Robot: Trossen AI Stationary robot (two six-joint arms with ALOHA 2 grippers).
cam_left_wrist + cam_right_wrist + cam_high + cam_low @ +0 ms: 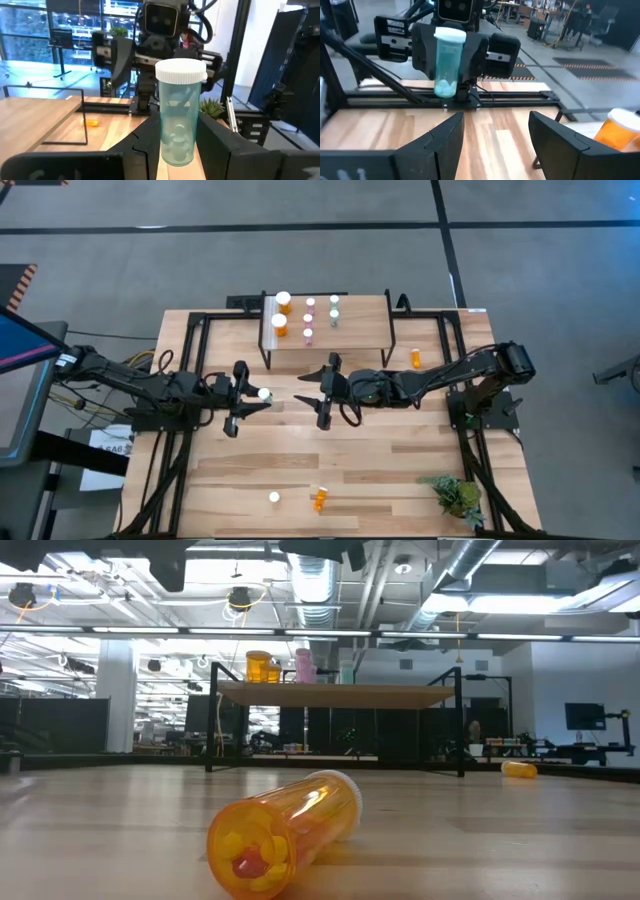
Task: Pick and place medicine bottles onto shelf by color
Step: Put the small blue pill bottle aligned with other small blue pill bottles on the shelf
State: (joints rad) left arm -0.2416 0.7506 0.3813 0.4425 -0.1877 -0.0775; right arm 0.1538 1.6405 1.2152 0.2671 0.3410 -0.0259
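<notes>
A: Start nearest you on the bench [350, 460]: an orange bottle [319, 500] lies on its side at the near edge, and a lone white cap or white-topped bottle [274, 498] sits just to its left. I can't tell which.

B: And your hands?

A: Your left hand [252, 394] is mid-bench, fingers closed on a teal bottle [178, 117], upright, white cap up. Your right hand [310, 392] faces it from the other side, fingers spread wide, nothing in them. The two are near each other but apart.

B: Anything off to the right?

A: A green plant [457, 494] sits at the near right corner. Farther back, another orange bottle [416, 358] lies on the bench just right of the shelf.

B: The shelf itself?

A: The shelf [355, 330] stands at the far side. You've got two wide orange bottles [282, 312] at its left end, pink ones [309, 320] beside them, then teal ones [334, 311] next along. All stand upright.
</notes>
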